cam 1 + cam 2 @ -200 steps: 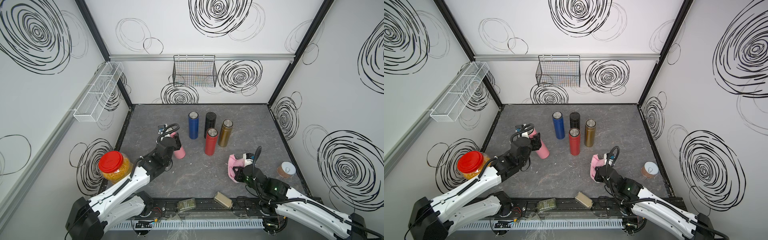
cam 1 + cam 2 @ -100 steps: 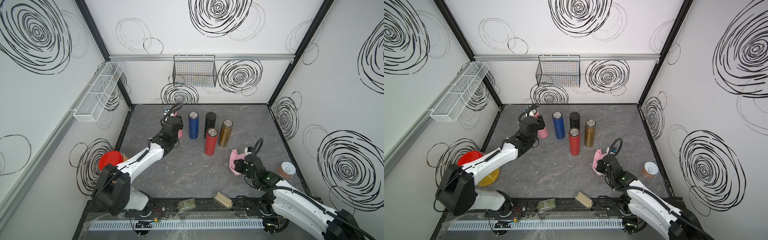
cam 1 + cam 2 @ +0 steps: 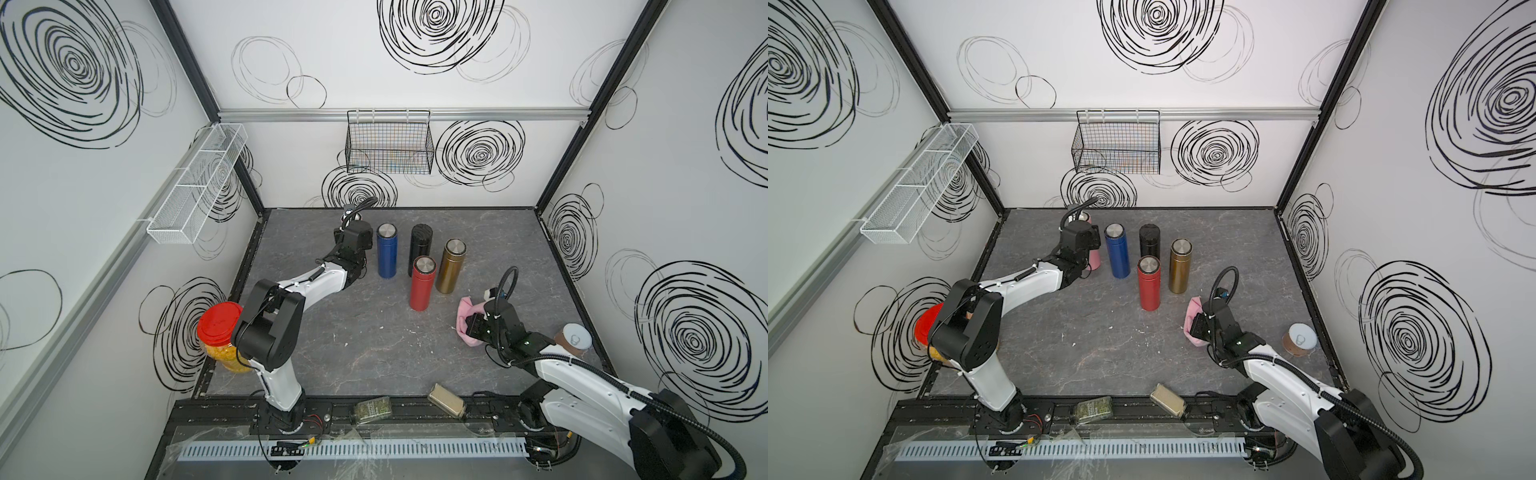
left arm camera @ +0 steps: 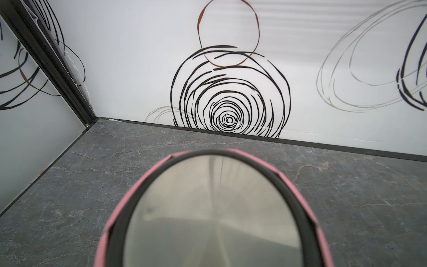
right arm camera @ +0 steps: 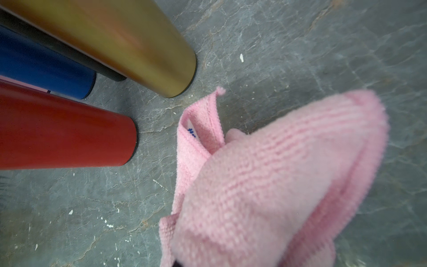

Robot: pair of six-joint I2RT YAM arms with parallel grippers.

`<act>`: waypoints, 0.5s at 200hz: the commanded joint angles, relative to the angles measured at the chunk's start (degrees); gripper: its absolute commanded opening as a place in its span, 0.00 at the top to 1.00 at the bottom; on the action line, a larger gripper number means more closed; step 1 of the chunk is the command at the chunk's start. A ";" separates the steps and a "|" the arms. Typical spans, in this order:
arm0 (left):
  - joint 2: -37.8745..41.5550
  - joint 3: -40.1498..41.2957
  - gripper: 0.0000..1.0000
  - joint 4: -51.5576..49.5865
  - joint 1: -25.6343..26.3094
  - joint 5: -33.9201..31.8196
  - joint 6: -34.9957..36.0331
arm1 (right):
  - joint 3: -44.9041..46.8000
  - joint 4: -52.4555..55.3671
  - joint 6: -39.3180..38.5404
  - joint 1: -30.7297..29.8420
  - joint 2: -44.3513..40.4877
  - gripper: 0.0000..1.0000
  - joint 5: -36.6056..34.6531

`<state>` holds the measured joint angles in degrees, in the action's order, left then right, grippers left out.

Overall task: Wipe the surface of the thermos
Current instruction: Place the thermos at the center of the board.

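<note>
Pink thermos (image 3: 1095, 259) | upright in left claw (image 3: 1087, 248) | right claw (image 3: 1197, 329) holds cloth (image 3: 1194, 308)

This is a robotics lab test cell. White spiral-marked walls (image 3: 353, 54) enclose a grey floor (image 3: 374, 340). Two robot arms (image 3: 316, 286) stand on a rail (image 3: 415, 412).

The dark grey, marble-veined tabletop (image 3: 374, 340) carries four upright cylindrical metal flasks clustered toward the back: a blue thermos (image 3: 387, 251), a black thermos (image 3: 419, 245), a gold thermos (image 3: 450, 268) and, nearest the front, a red thermos (image 3: 422, 284). A clear plastic jar with a red lid (image 3: 218, 332) stands at the left edge, and a brown white-lidded can (image 3: 575, 338) stands near the right. Whether the pink thermos (image 3: 1095, 258) beside the blue one touches down cannot be told.
</note>
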<state>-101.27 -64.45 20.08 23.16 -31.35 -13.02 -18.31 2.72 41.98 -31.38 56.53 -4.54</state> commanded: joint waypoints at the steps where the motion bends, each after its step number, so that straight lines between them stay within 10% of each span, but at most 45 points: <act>1: 1.14 -0.77 1.00 7.17 -1.06 -0.54 0.91 | -2.17 -1.07 0.22 0.35 1.75 1.00 0.49; 80: 1.17 4.30 1.00 8.84 -0.91 -0.71 0.46 | -5.98 -0.07 -1.19 0.69 9.53 1.00 3.87; 100: 1.26 5.46 0.71 9.07 -0.36 -0.74 0.70 | -5.89 -0.33 -0.85 0.64 9.74 1.00 4.23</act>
<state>-101.25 -60.29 24.29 22.41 -31.33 -12.86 -23.07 1.89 41.23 -30.94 65.87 -1.34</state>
